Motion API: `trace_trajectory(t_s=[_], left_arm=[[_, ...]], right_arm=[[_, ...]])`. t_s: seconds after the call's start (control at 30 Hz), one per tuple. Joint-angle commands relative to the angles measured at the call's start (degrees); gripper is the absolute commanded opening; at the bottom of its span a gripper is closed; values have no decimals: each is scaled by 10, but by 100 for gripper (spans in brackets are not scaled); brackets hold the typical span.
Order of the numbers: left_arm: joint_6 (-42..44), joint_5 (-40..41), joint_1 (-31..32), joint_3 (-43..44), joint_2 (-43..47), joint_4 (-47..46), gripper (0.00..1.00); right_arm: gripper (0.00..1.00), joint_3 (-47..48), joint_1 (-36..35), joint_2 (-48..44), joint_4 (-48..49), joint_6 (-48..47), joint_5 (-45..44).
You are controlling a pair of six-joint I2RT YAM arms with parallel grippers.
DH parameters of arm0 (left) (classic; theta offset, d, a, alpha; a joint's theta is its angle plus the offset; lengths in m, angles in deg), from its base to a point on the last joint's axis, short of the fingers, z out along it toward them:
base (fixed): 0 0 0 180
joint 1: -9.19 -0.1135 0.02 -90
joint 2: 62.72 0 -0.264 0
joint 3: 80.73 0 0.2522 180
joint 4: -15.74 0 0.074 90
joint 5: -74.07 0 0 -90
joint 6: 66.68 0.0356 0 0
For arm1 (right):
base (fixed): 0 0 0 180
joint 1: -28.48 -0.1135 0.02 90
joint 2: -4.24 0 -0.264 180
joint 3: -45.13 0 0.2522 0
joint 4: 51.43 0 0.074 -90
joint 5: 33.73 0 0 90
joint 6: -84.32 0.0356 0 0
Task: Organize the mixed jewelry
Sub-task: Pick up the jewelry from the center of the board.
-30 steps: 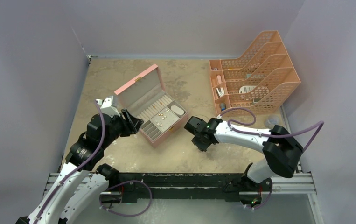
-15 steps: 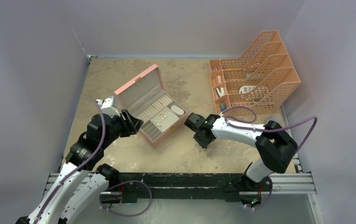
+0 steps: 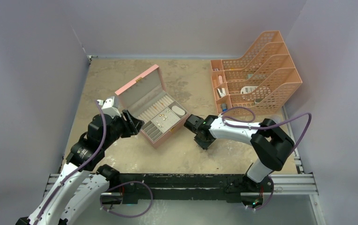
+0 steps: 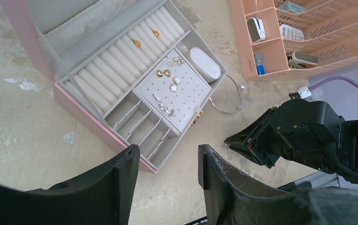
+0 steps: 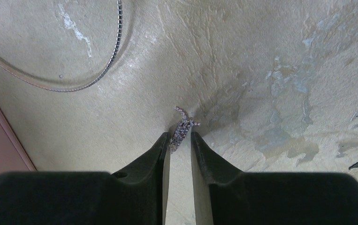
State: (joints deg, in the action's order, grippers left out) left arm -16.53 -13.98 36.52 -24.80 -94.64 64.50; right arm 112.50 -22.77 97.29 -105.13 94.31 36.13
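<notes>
A small silvery chain-like piece (image 5: 182, 127) lies on the table between the tips of my right gripper (image 5: 179, 136). The jaws are narrow with a gap still showing; the piece touches the left fingertip. A large thin wire hoop (image 5: 106, 70) lies just beyond it, close to the open pink box (image 3: 165, 138). From above, my right gripper (image 3: 204, 142) points down at the table right of the box. Gold rings (image 4: 136, 43), studs (image 4: 163, 73) and a sparkly piece (image 4: 163, 104) sit in the box's grey lining. My left gripper (image 4: 167, 157) hovers open and empty at the box's near-left corner.
An orange mesh organizer (image 3: 261, 70) with stationery bits stands at the back right. The box lid (image 3: 139, 86) stands raised toward the back left. Walls close in the table on the left, back and right.
My right arm has stayed about where it was, low by the table, and its jaws have narrowed around the chain-like piece. The left arm has not moved.
</notes>
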Motion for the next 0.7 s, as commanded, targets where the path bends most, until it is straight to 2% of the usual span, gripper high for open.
trace_trajectory(t_s=[0.0,0.33,0.67], left_arm=[[-5,5,-4,5,-2,-17,49],[-5,-28,-4,0,-9,-23,49],[-51,-117,-4,-31,-18,-53,49]], right_arm=[[25,9,3,8,-6,-1,-13],[0,12,4,19,4,-31,-13],[0,-2,4,-31,64,-124,-16]])
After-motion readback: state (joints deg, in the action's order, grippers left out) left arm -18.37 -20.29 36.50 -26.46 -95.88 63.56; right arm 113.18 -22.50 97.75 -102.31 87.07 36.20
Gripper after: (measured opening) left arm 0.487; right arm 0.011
